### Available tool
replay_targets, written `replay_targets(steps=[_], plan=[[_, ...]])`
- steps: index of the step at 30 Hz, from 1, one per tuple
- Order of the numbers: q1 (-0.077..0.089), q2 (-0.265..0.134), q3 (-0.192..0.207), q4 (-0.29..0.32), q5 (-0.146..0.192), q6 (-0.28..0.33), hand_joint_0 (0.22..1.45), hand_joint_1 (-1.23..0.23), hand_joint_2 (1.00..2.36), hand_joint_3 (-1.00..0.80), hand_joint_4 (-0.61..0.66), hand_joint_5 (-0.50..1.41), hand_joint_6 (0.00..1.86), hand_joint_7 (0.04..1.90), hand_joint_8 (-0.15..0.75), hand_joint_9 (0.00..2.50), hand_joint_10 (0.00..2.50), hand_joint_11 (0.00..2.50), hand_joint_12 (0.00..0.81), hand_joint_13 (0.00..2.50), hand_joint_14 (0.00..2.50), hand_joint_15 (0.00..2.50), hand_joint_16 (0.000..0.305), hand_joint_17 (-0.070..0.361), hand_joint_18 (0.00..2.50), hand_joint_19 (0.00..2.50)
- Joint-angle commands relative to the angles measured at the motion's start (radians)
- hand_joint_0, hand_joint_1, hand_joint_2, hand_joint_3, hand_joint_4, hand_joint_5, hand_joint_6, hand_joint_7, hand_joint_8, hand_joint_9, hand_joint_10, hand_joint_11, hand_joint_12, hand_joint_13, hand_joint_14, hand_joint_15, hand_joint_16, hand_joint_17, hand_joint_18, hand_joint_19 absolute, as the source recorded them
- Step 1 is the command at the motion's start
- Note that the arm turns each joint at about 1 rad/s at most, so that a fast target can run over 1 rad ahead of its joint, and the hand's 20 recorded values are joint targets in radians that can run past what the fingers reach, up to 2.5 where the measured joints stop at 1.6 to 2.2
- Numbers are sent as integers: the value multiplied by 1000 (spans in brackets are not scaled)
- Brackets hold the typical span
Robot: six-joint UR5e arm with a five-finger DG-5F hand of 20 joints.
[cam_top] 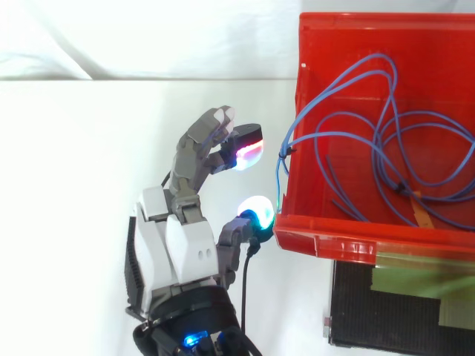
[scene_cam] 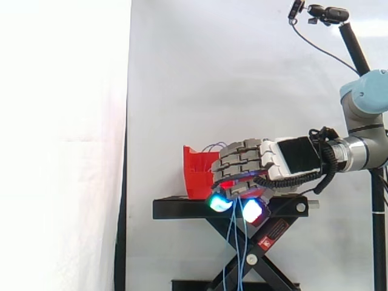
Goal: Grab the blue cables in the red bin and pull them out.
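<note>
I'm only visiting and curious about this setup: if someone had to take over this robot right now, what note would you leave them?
Hand: outside the red plastic bin, close beside its wall; whether it grips anything cannot be told.
Thin blue cables: mostly looped inside the bin. A few strands cross the wall next to the hand and hang down past the black scissor stand.
Done: some strands are already over the rim.
Left: pull the remaining loops out of the bin.
</note>
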Motion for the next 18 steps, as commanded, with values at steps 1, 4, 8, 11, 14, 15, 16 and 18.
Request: replay_targets(steps=[1,4,8,11,14,15,16,18], plan=[[-2,0,0,2,0,0,829,-894,1000,-1000,253,710,10,527,281,631,16,474,355,592,17,440,46,103,449,578],[-2,0,0,14,-2,0,830,-893,1000,-1000,255,709,11,523,282,632,16,482,353,600,18,447,46,104,451,580],[-2,0,0,16,-2,0,830,-894,1000,-1000,253,707,11,521,281,631,16,482,355,603,18,447,46,104,452,579],[-2,0,0,16,-2,0,830,-893,1000,-1000,253,704,11,521,282,632,16,483,352,605,18,450,46,104,454,580],[-4,0,0,16,-2,0,831,-893,1000,-1000,254,704,10,512,282,632,16,483,354,604,20,447,46,104,456,587],[-4,0,0,16,-2,0,831,-893,1000,-1000,252,703,11,511,282,631,18,482,353,606,18,448,46,104,456,587],[-4,0,0,21,-2,0,831,-892,1000,-1000,253,703,11,511,283,632,16,473,353,605,19,448,46,104,457,579],[-4,0,0,22,-2,0,831,-892,1000,-1000,252,701,11,508,280,631,18,483,352,605,19,453,46,104,458,587]])
